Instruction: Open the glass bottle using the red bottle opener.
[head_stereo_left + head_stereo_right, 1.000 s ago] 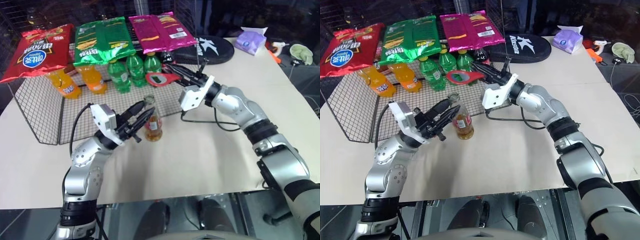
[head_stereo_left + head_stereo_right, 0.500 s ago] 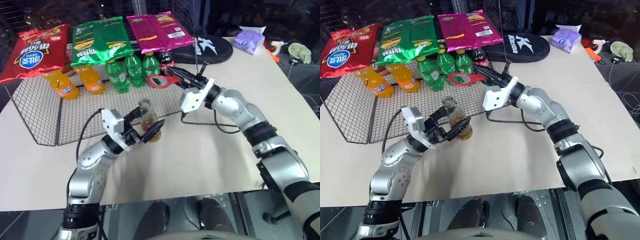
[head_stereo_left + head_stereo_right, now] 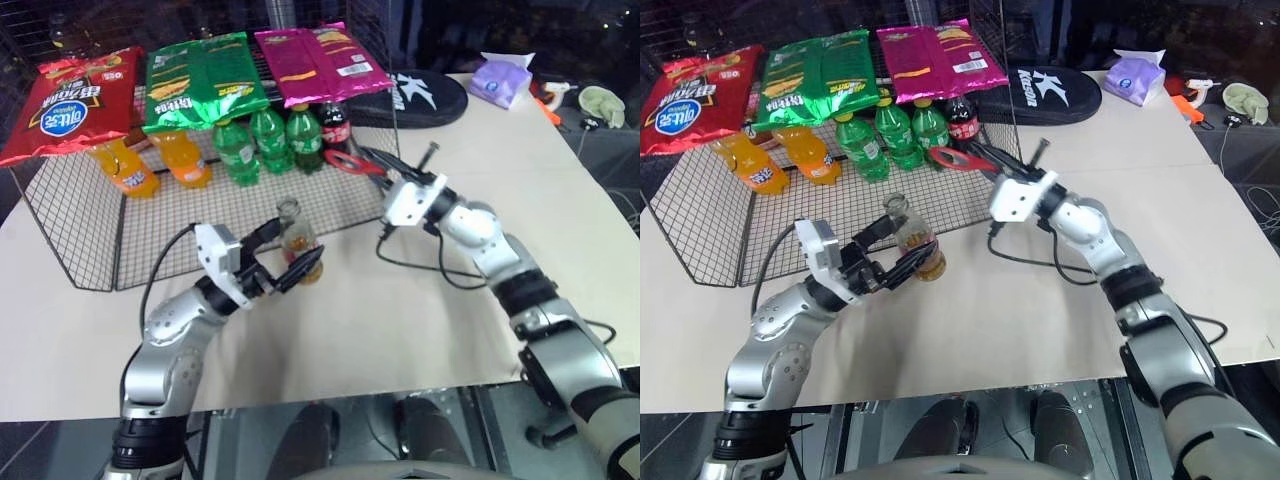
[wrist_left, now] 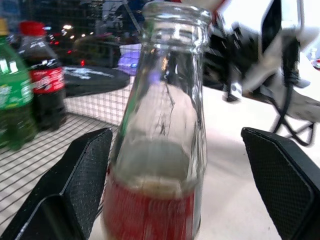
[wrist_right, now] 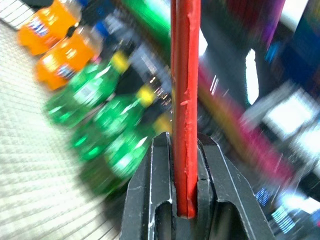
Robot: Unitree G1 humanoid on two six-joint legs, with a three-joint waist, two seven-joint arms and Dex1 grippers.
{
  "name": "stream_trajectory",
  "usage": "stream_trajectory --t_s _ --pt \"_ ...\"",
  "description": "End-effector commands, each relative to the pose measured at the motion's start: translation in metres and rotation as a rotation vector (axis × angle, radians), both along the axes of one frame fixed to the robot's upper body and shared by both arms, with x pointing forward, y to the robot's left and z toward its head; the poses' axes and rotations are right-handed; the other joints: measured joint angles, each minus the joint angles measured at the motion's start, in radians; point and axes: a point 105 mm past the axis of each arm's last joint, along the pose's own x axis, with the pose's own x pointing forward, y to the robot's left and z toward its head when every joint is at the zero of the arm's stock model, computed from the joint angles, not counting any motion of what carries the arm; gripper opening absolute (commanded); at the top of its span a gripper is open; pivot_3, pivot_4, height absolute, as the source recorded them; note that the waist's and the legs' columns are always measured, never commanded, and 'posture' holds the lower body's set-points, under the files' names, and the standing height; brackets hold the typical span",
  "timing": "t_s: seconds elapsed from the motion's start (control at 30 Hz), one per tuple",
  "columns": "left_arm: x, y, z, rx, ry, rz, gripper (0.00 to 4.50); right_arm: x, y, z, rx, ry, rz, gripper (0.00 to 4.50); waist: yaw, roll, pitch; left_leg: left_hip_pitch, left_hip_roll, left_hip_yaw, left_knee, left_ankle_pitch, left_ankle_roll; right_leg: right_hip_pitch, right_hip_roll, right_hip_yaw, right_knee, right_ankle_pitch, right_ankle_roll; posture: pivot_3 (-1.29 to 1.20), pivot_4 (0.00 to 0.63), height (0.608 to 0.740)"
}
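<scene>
Glass bottle (image 3: 296, 240) stands upright on the table (image 3: 420, 300), just near of the wire rack's (image 3: 90, 215) near edge, centre-left of scene; amber liquid low in it, red label, mouth bare with no cap on it in left wrist view; left gripper (image 3: 290, 252) spread wide around the bottle's lower body, one finger (image 4: 75, 185) on each side, neither pad touching the glass in the wrist view, gap clearly bigger on one side; left arm comes in from near left, gripper pointing right and slightly up; right gripper (image 3: 992, 165) clamped tight on the red bottle opener (image 3: 960, 158), pinching the slim handle edge-on between both fingers (image 5: 157, 175); opener sticks out to the left from the gripper, ring head over the rack's right end, held in the air far-right of the bottle, well apart from the bottle mouth; behind on the rack: green soda bottles (image 3: 262, 140), orange bottles (image 3: 150, 160), a dark cola bottle (image 3: 335, 125), chip bags (image 3: 200, 75) on top; black pouch (image 3: 425, 95) and purple tissue pack (image 3: 503, 80) far right on table.
</scene>
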Motion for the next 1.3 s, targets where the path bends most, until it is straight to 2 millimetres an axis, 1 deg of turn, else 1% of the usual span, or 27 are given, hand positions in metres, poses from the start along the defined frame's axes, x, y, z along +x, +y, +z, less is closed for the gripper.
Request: stream_trajectory --t_s 0.03,0.1,0.17,0.2,0.27,0.33,0.37,0.4,0.43,0.47,0.5,0.6,0.63,0.67,0.7,0.73,0.77,0.83,0.9,1.03,1.13,1.2,1.3 --pt "-0.010 0.000 0.012 0.006 -0.047 -0.021 4.25 -0.009 -0.011 0.003 0.130 0.231 0.059 0.00 0.000 0.000 0.000 0.000 0.000 0.000 0.000 0.000 0.000 0.000 0.000 0.000 0.000 0.000 0.000 0.00 0.150 0.740" --pt "-0.012 0.000 0.011 0.012 -0.044 -0.024 4.25 -0.017 -0.016 -0.012 0.160 0.426 0.088 0.00 0.002 0.000 0.000 0.000 0.000 0.000 -0.001 0.000 0.000 0.000 0.000 0.000 0.000 0.000 0.000 0.00 0.150 0.740" --pt "-0.013 0.000 0.011 0.010 -0.040 -0.027 4.25 -0.024 -0.021 -0.017 0.232 0.583 0.105 0.00 0.002 0.000 0.000 0.000 0.001 0.000 -0.002 0.000 0.000 0.000 -0.002 0.000 -0.001 0.000 0.000 0.00 0.150 0.740" --pt "-0.015 0.000 0.011 0.012 -0.039 -0.027 4.25 -0.027 -0.023 -0.020 0.279 0.691 0.120 0.00 0.003 0.000 0.000 0.000 0.001 0.000 -0.002 0.000 0.000 0.000 -0.002 0.000 -0.001 0.000 0.000 0.00 0.150 0.740" --pt "-0.019 0.004 0.009 0.024 -0.031 -0.022 4.25 -0.042 -0.024 -0.038 0.306 0.995 0.171 0.00 0.003 0.001 0.000 0.000 0.001 0.000 -0.002 0.000 0.000 0.000 -0.002 0.000 -0.001 0.000 0.000 0.00 0.150 0.740" --pt "-0.024 0.010 0.008 0.034 -0.015 -0.010 4.25 -0.058 -0.023 -0.046 0.352 1.212 0.219 0.00 0.004 0.001 0.000 0.000 0.001 0.000 -0.002 0.000 0.000 0.000 -0.003 0.000 -0.001 0.000 0.000 0.00 0.150 0.740" --pt "-0.026 0.014 0.007 0.036 -0.005 -0.003 4.25 -0.062 -0.024 -0.046 0.384 1.287 0.233 0.00 0.004 0.001 0.000 0.000 0.002 0.000 -0.003 0.000 0.000 0.000 -0.003 0.000 -0.001 0.000 0.000 0.00 0.150 0.740" --pt "-0.028 0.020 0.001 0.031 0.039 0.017 4.25 -0.074 -0.024 -0.050 0.351 1.368 0.270 0.00 0.003 0.001 0.000 0.000 0.002 -0.001 -0.003 0.000 0.000 0.000 -0.003 0.000 -0.001 0.000 0.000 0.00 0.150 0.740" --pt "-0.031 0.024 -0.006 0.040 0.073 0.032 4.25 -0.082 -0.026 -0.055 0.314 1.409 0.278 0.00 0.005 0.001 0.000 0.000 0.002 0.000 -0.004 0.000 0.000 0.000 -0.003 0.001 -0.002 0.000 0.000 0.00 0.150 0.740" --pt "-0.033 0.026 -0.012 0.051 0.101 0.044 4.29 -0.086 -0.028 -0.060 0.289 1.429 0.268 0.43 0.007 0.001 0.000 0.000 0.002 0.000 -0.004 0.000 0.000 0.000 -0.003 0.000 -0.002 0.000 0.000 0.00 0.150 0.740" --pt "-0.034 0.028 -0.018 0.063 0.125 0.054 4.30 -0.089 -0.030 -0.064 0.270 1.444 0.257 0.88 0.008 0.001 0.000 0.000 0.002 0.000 -0.004 0.000 0.001 0.000 -0.003 0.000 -0.002 0.000 0.000 0.00 0.150 0.740" --pt "-0.036 0.031 -0.024 0.084 0.145 0.075 4.30 -0.088 -0.038 -0.069 0.249 1.433 0.210 1.87 0.011 0.000 0.000 0.000 0.001 0.000 -0.004 -0.001 0.002 0.000 -0.002 0.000 -0.003 0.000 0.000 0.00 0.150 0.740" --pt "-0.038 0.033 -0.025 0.091 0.149 0.084 4.30 -0.086 -0.042 -0.071 0.246 1.416 0.185 2.39 0.013 0.000 0.000 0.000 0.001 0.000 -0.004 -0.001 0.002 0.000 -0.002 0.000 -0.002 0.000 0.000 0.00 0.150 0.740" --pt "-0.039 0.035 -0.026 0.102 0.153 0.091 4.30 -0.083 -0.046 -0.072 0.241 1.379 0.153 2.90 0.014 0.000 0.000 0.000 0.001 0.000 -0.004 -0.001 0.002 0.000 -0.002 0.000 -0.002 0.000 0.000 0.00 0.150 0.740" --pt "-0.042 0.038 -0.028 0.114 0.161 0.101 4.30 -0.077 -0.054 -0.075 0.242 1.332 0.096 3.26 0.016 0.000 0.000 0.000 0.001 0.000 -0.004 -0.001 0.002 0.000 -0.002 0.000 -0.002 0.000 0.000 0.00 0.150 0.740" --pt "-0.043 0.040 -0.030 0.122 0.167 0.108 4.30 -0.073 -0.059 -0.076 0.241 1.299 0.059 3.71 0.017 0.000 0.000 0.000 0.001 0.000 -0.004 -0.001 0.002 0.000 -0.002 0.000 -0.002 0.000 0.000 0.00 0.150 0.740" --pt "-0.045 0.044 -0.033 0.142 0.175 0.122 4.30 -0.074 -0.066 -0.079 0.214 1.274 0.050 4.08 0.017 0.000 0.000 0.000 0.001 0.000 -0.004 -0.001 0.001 0.000 -0.002 0.000 -0.002 0.000 0.000 0.00 0.150 0.740" --pt "-0.047 0.050 -0.036 0.174 0.181 0.148 4.30 -0.077 -0.077 -0.081 0.194 1.234 0.052 4.08 0.024 0.000 0.000 0.000 0.001 0.001 -0.004 0.000 0.001 0.000 -0.001 0.000 -0.002 0.000 0.000 0.00 0.150 0.740" --pt "-0.048 0.055 -0.039 0.189 0.193 0.181 4.30 -0.079 -0.090 -0.081 0.191 1.158 0.062 4.08 0.028 0.000 0.000 0.000 0.001 0.001 -0.004 -0.001 0.001 0.000 -0.001 0.000 -0.003 0.000 0.000 0.00 0.150 0.740" --pt "-0.051 0.064 -0.040 0.225 0.197 0.229 4.30 -0.092 -0.117 -0.088 0.150 1.092 0.068 4.08 0.033 0.000 0.000 0.001 0.001 0.001 -0.004 -0.001 0.001 0.001 -0.001 0.000 -0.003 0.000 0.000 0.00 0.150 0.740" --pt "-0.056 0.068 -0.042 0.240 0.209 0.241 4.30 -0.101 -0.135 -0.086 0.134 1.029 0.089 4.08 0.031 0.000 0.000 0.001 0.001 0.001 -0.004 -0.001 0.001 0.002 -0.001 0.000 -0.003 0.000 0.000 0.00 0.150 0.740" --pt "-0.058 0.067 -0.043 0.245 0.212 0.243 4.30 -0.106 -0.143 -0.083 0.141 1.003 0.118 4.08 0.029 0.000 0.000 0.002 0.001 0.002 -0.004 -0.001 0.002 0.002 -0.002 0.001 -0.002 0.000 0.000 0.00 0.150 0.740" --pt "-0.060 0.066 -0.044 0.252 0.213 0.242 4.30 -0.113 -0.148 -0.082 0.142 0.982 0.144 4.08 0.030 0.000 0.000 0.002 0.002 0.002 -0.004 -0.001 0.002 0.002 -0.002 0.001 -0.002 0.000 0.000 0.00 0.150 0.740"
